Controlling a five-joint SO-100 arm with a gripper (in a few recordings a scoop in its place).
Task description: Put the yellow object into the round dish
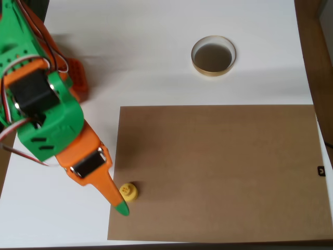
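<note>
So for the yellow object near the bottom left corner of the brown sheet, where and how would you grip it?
Probably from above, fingers closing across the sides of the yellow object. It sits flat on the brown sheet, round in outline, so any closing direction looks alike. The gripper is right beside it, one green-tipped finger along its left side. Whether the jaws are open is unclear from the overhead view.

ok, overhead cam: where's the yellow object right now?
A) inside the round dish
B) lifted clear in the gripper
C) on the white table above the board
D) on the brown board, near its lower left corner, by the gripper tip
D: the yellow object sits on the brown board near its lower left corner, beside the gripper tip; the round dish stands far off on the white table.
</note>
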